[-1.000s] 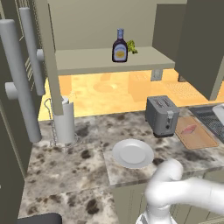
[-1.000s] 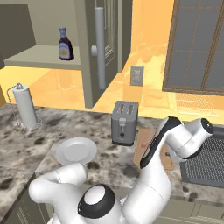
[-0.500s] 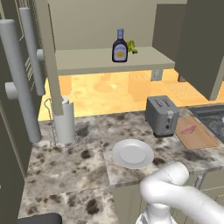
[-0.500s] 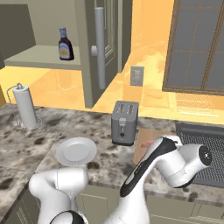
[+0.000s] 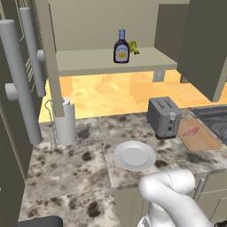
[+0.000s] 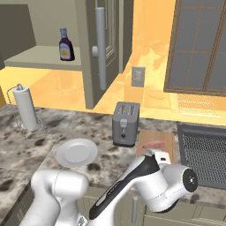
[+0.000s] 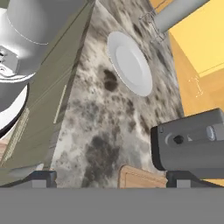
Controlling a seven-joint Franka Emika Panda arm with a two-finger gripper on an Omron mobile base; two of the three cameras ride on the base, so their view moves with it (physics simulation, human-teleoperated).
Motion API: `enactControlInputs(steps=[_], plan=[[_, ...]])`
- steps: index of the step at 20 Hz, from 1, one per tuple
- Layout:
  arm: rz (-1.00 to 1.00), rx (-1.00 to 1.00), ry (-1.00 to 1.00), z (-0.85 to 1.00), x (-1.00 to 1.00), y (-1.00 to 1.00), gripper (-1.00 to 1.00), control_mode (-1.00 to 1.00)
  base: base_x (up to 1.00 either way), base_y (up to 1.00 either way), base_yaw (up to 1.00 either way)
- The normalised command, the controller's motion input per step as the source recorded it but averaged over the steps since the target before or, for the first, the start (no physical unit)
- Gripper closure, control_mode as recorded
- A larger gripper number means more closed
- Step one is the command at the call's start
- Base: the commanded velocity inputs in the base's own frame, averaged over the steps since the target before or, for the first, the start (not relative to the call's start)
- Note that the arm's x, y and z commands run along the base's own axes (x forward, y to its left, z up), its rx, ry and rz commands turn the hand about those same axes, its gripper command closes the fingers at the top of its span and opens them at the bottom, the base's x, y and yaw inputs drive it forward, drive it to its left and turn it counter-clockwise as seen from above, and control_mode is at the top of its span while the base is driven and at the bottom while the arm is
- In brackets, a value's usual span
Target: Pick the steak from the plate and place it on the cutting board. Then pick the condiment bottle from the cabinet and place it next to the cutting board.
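So the steak [image 5: 191, 131] is already lying flat on the cutting board [image 5: 199, 137], toward the board's far end, with its long axis slanting across the board in the left base view, and the plate [image 5: 134, 155] sits bare on the marbled counter [image 5: 66, 168] at about 8 o'clock from the board, just past the toaster [image 5: 164, 117]. My read is that the first half of the job is done and the bottle is what matters now. The condiment bottle [image 5: 121, 47] stands upright on the cabinet [image 5: 102, 62] shelf, near the front edge, with a little green vegetable [image 5: 133, 48] just beside it at 3 o'clock. In the right base view the same bottle [image 6: 66, 45] is way up at roughly 10 o'clock from the arm's hand, which hangs low by the counter's front edge near the board [image 6: 155, 142]. So the coming reach, I'd guess, has to go up and to the robot's left, well away from where the hand is. The gripper [image 7: 110, 176] has its jaws spread wide with nothing between them, looking along the counter at the board corner, toaster and plate [image 7: 130, 63]. Paper towel holder [image 5: 65, 122] sits off at 9 o'clock, out of the way.
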Motion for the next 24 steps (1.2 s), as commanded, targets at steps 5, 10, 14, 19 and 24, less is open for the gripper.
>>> enactControlInputs(steps=[5, 10, 14, 19, 24], plan=[[-0.02, 0.1, 0.11, -0.01, -0.21, 0.27, -1.0, -1.0, 0.0, 0.0, 0.0], [0.0, 0.09, 0.15, -0.06, 0.09, 0.03, -1.0, -1.0, 0.0, 0.0, 0.0], [0.0, 0.16, 0.35, 0.0, 0.0, 0.24, -1.0, -1.0, 0.0, 0.0, 0.0], [0.0, 0.21, 0.35, 0.0, -0.09, 0.24, -1.0, -1.0, 0.0, 0.0, 0.0], [0.0, 0.23, 0.18, 0.13, -0.22, 0.14, -1.0, -1.0, 0.0, 0.0, 0.0]])
